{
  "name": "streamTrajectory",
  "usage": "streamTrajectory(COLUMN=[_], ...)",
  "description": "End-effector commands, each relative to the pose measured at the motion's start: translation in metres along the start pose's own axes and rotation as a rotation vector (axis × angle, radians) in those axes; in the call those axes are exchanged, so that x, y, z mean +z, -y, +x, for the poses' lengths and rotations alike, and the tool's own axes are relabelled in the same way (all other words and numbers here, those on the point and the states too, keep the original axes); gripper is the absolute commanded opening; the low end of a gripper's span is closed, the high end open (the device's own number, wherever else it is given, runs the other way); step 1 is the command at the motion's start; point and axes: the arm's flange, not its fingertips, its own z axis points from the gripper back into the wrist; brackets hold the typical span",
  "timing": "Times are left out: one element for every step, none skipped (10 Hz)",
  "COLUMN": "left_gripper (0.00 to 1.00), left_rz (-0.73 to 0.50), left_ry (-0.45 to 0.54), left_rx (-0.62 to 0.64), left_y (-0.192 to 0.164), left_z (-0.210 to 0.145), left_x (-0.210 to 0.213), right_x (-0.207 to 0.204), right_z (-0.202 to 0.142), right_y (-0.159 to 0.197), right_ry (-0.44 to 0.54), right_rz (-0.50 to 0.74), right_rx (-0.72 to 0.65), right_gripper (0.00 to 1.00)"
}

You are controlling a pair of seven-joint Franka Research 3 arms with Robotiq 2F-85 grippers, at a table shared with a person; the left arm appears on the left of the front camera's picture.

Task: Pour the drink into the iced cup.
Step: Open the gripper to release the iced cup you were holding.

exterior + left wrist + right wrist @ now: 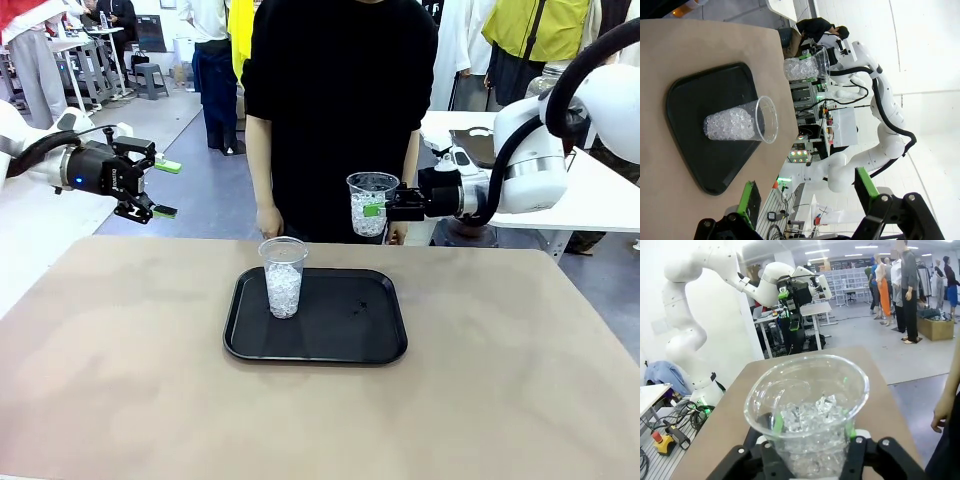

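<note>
While the right gripper (376,211) is clamped on the held iced cup (371,188) at mid-height, the cup hangs upright in the air over the far edge of the table (120,380), just in front of the person.

- The grip sits below the rim, so the mouth is left free. Judged: this suits filling from above, and the upright pose keeps the ice in.
- Both cups hold ice only, with no liquid. Pour judged not yet begun.
- The second iced cup (284,280) stands upright on the left part of the black tray (350,325), apart from both grippers.
- The left gripper (165,189) has its jaws spread wide and holds nothing. It hovers off the table's far left corner, well apart from both cups. Judged: parked clear of the work.
- The person's hand (268,220) hangs near the far edge, touching nothing.
</note>
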Motion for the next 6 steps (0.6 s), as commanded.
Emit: streamTrajectory(left_gripper=[1.0,1.0,1.0,1.0,1.0,1.0], left_rz=[0.002,0.002,0.002,0.002,0.002,0.002], left_ry=[0.004,0.004,0.004,0.004,0.004,0.004], left_rx=[0.003,0.003,0.003,0.003,0.003,0.003], left_y=[0.0019,0.0019,0.0019,0.0019,0.0019,0.0019], left_z=[0.0002,0.0002,0.0002,0.0002,0.0002,0.0002], left_x=[0.0008,0.0008,0.0008,0.0008,0.0008,0.0008], right_x=[-0.0037,-0.0037,-0.0037,-0.0037,-0.0037,-0.0037], right_z=[0.0025,0.0025,0.0025,0.0025,0.0025,0.0025], right_y=[-0.0014,-0.0014,-0.0014,-0.0014,-0.0014,-0.0014], right_ry=[-0.005,-0.005,-0.005,-0.005,-0.005,-0.005], right_rz=[0.004,0.004,0.004,0.004,0.004,0.004], right_rx=[0.002,0.002,0.002,0.002,0.002,0.002], right_gripper=[0.54,0.54,0.54,0.54,0.54,0.54])
